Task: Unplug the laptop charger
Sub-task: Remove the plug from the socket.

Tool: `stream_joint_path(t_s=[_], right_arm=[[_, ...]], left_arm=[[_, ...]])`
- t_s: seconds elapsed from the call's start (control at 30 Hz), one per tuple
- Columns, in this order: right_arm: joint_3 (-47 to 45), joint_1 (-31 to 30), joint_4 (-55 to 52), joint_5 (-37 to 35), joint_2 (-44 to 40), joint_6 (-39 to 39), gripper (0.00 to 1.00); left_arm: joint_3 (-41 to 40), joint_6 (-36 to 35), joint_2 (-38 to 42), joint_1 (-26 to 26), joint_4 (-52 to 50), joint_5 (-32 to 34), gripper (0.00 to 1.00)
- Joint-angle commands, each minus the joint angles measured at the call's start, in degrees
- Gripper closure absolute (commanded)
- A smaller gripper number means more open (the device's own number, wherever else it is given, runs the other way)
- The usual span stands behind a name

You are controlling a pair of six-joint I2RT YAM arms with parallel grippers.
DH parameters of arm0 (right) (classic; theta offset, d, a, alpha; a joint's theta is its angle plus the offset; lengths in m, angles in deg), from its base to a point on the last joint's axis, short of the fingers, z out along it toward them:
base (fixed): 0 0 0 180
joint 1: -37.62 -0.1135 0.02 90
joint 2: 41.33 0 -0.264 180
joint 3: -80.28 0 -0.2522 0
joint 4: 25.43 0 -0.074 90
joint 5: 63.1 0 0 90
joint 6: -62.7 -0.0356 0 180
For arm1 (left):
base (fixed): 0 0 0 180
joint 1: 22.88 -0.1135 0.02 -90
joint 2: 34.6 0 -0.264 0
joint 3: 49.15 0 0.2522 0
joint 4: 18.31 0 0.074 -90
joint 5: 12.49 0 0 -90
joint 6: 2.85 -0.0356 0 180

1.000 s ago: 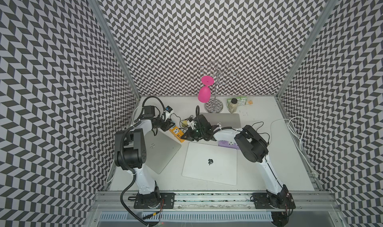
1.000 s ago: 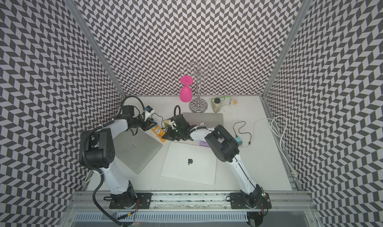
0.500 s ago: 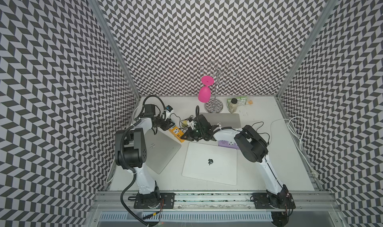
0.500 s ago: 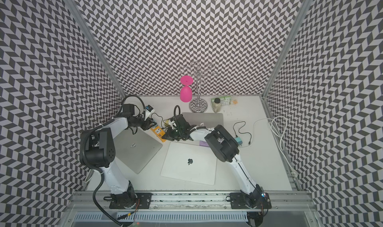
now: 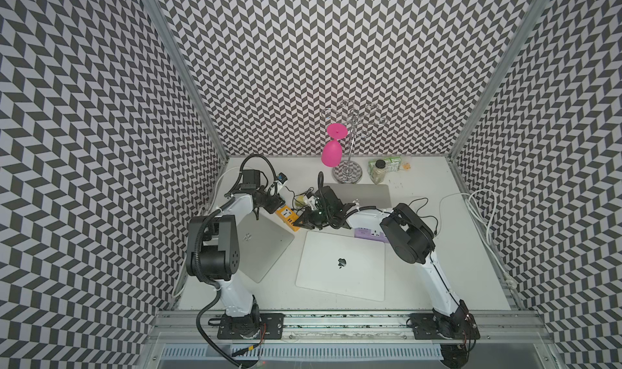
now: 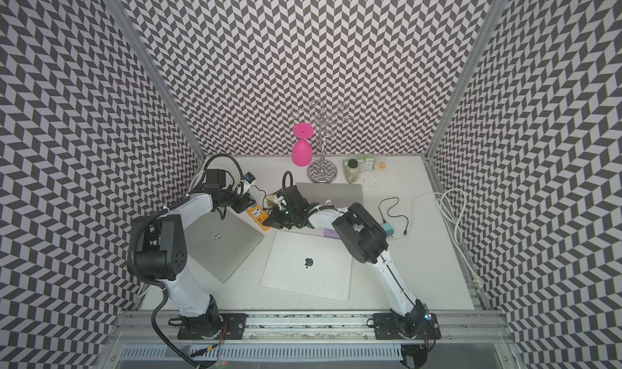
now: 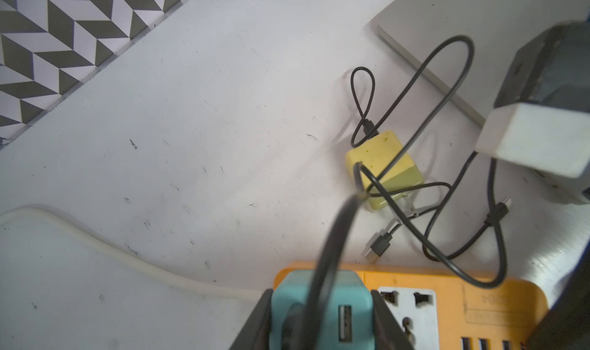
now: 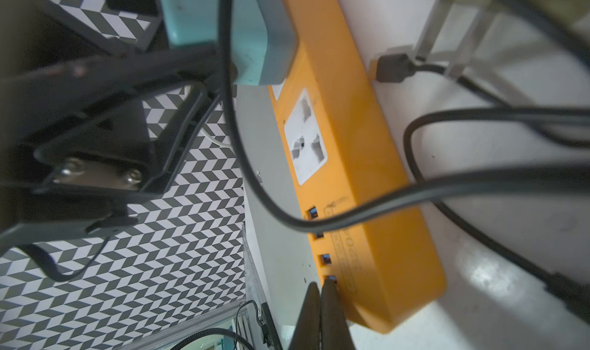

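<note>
Charger [image 7: 357,295], teal, sits plugged into the orange power strip [image 7: 498,303] on the tabletop [image 7: 191,141]. The left pincer [image 7: 321,319] clamps its two sides, jaws partly apart, probably to pull it out. The right pincer [image 8: 321,300], fully closed, has its tips at the strip's other end, I think to hold it down. The prongs are hidden; a blurred black cable [image 7: 335,236] crosses the charger, which the top views hardly show.

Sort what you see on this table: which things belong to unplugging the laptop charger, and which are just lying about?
Belong to the job:
- teal charger, gripped by the left tool
- its black cable
- orange power strip
- right tool, shut, at the strip's end

Just lying about:
- yellow charger
- pink glass
- jar
- purple power strip
</note>
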Motion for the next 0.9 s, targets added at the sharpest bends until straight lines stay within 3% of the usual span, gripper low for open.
stream_joint_path(t_s=[0.0, 0.17, 0.3, 0.43, 0.67, 0.77, 0.87], right_arm=[[-0.4, 0.1, -7.3, -2.7, 4.7, -0.1, 1.0], [-0.4, 0.5, -7.4, -1.5, 5.6, -1.0, 1.0], [-0.9, 0.7, -6.4, -1.0, 5.6, -1.9, 1.0], [-0.8, 0.8, -5.9, -0.5, 5.9, -2.5, 1.0], [-0.8, 0.8, -5.5, -0.3, 6.2, -3.0, 1.0], [-1.4, 0.8, -5.2, -0.2, 6.2, -3.0, 1.0], [-1.6, 0.9, -5.2, -0.2, 6.2, -2.9, 1.0]], left_arm=[[2.7, 1.0, 0.2, -1.6, -0.6, -5.2, 1.0], [3.5, 2.4, -0.3, -3.2, -0.6, -10.9, 1.0], [1.3, 1.6, 0.8, -2.0, 1.7, -5.5, 1.0], [0.8, 1.1, 0.7, -1.9, 1.6, -5.8, 1.0], [-2.4, -1.5, 2.0, 0.5, 5.0, 3.0, 1.0], [-1.7, -0.1, 2.2, 0.0, 3.9, -0.3, 1.0], [-0.4, 3.7, 2.5, -2.7, 3.7, -9.9, 1.0]])
